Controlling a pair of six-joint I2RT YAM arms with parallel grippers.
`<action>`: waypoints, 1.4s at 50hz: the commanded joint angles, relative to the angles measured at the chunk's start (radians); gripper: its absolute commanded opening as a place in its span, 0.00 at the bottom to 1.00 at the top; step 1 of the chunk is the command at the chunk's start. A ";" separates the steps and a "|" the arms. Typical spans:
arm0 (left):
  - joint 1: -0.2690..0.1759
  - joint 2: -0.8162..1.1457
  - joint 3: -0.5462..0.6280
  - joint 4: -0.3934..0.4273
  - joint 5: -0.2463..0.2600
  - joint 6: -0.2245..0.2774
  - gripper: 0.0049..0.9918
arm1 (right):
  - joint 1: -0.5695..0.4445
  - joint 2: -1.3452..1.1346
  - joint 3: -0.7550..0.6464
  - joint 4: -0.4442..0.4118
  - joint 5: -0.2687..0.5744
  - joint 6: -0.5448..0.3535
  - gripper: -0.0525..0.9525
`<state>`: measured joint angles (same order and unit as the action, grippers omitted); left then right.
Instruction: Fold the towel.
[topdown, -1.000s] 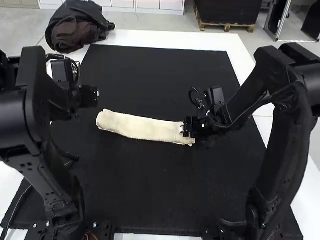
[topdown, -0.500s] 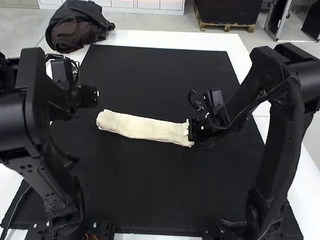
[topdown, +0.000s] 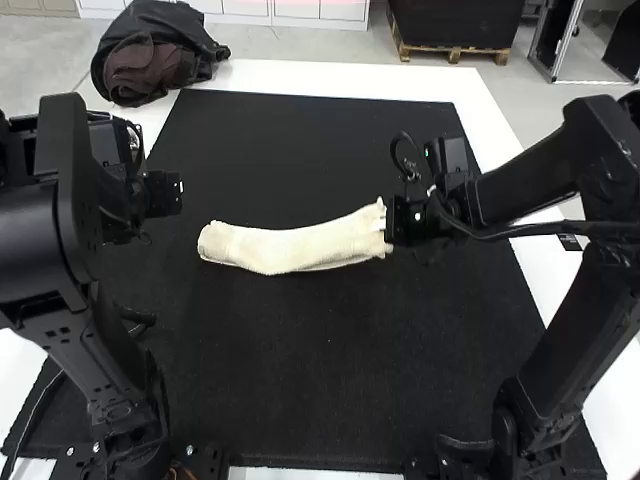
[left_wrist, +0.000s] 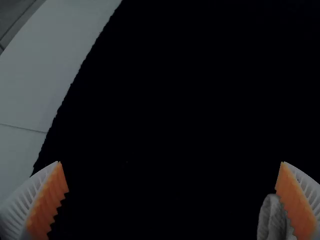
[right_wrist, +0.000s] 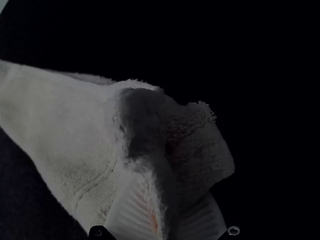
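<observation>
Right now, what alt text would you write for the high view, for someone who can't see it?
Cream towel in a long, narrow strip over a black mat, one end gripped by the right arm's fingers; the left arm, near the other end, holds nothing.

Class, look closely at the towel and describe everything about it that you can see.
The towel is cream, with a fuzzy, looped surface like terry cloth and what looks like a stitched seam near one end. It is folded into a long, narrow strip that runs across the black mat, curving gently along its length. The right claw pinches the end nearest the right arm, where the cloth bunches up between its ribbed white fingers.
</observation>
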<state>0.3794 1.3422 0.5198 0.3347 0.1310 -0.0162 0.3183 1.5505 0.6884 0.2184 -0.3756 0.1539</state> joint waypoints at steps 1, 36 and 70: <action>0.006 -0.011 0.025 0.003 -0.001 -0.005 0.98 | 0.031 -0.017 0.040 -0.004 -0.026 0.041 0.03; 0.007 -0.006 0.003 0.015 -0.005 -0.010 0.98 | 0.285 0.186 0.203 0.084 -0.023 0.141 0.03; 0.007 -0.006 -0.055 0.058 -0.030 -0.014 0.98 | 0.435 0.392 0.488 0.079 -0.026 0.196 0.03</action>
<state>0.3794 1.3422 0.4652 0.3840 0.1104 -0.0170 0.7330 1.9221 1.1206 0.2901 -0.3866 0.3294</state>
